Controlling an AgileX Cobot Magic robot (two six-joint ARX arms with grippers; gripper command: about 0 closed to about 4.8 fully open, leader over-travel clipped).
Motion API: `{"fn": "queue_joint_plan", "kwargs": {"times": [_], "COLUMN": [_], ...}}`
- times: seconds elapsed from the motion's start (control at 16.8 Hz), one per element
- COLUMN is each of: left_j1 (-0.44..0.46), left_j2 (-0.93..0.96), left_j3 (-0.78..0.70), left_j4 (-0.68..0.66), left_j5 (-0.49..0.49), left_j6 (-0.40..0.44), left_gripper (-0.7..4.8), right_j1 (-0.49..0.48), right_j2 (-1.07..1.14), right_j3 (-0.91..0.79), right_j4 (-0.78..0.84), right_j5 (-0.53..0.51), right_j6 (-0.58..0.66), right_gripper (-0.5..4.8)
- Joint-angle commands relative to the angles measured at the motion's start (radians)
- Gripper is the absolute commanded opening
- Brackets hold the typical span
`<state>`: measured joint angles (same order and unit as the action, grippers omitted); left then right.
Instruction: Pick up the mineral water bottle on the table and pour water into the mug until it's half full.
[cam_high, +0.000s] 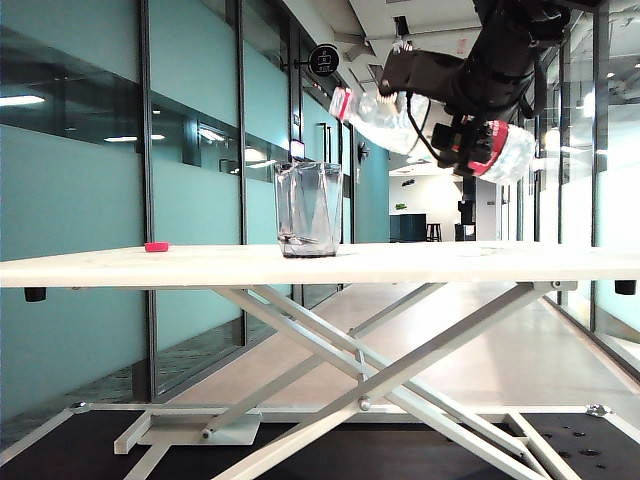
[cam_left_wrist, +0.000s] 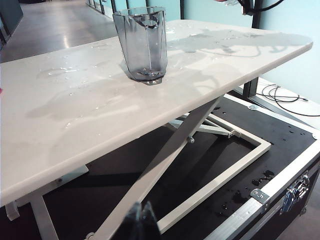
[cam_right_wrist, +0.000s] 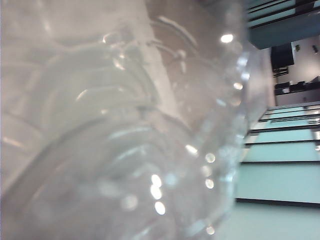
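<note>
I am at the pouring step: my right pincer (cam_high: 468, 140), clamped on the mineral water bottle (cam_high: 425, 125), holds it high above the surface (cam_high: 480, 262), up and to the right of the mug (cam_high: 308, 208). The bottle's long axis lies nearly level, neck pointing left and not yet over the mug. Next I judge I must carry the neck over the rim and tip further; my left pincer (cam_left_wrist: 141, 222), low by the near edge, looks closed together.

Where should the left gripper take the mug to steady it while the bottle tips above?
Grip the mug low on its faceted wall, coming in level from the left. It stands upright, open-topped, with the right gripper tilting the bottle above, so leave the rim free.
</note>
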<state>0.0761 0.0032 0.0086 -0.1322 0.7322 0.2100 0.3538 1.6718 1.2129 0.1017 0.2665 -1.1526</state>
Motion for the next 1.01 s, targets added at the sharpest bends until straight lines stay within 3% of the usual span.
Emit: {"fn": "queue_joint_plan", "kwargs": {"times": [0.06, 1.01], "left_j1": [0.001, 0.001], "left_j2": [0.0, 0.0], "left_j3": [0.002, 0.002], "left_j4": [-0.004, -0.01], "left_j5": [0.005, 0.005], "left_j6": [0.003, 0.003], "left_gripper": [-0.05, -0.05], "right_j1": [0.011, 0.024], "right_j2": [-0.013, 0.034], "right_j3": [0.011, 0.053], "right_j4": [0.051, 0.098], "right_j5": [0.031, 0.101], "right_j6": [-0.084, -0.284], "right_gripper": [1.98, 1.98]}}
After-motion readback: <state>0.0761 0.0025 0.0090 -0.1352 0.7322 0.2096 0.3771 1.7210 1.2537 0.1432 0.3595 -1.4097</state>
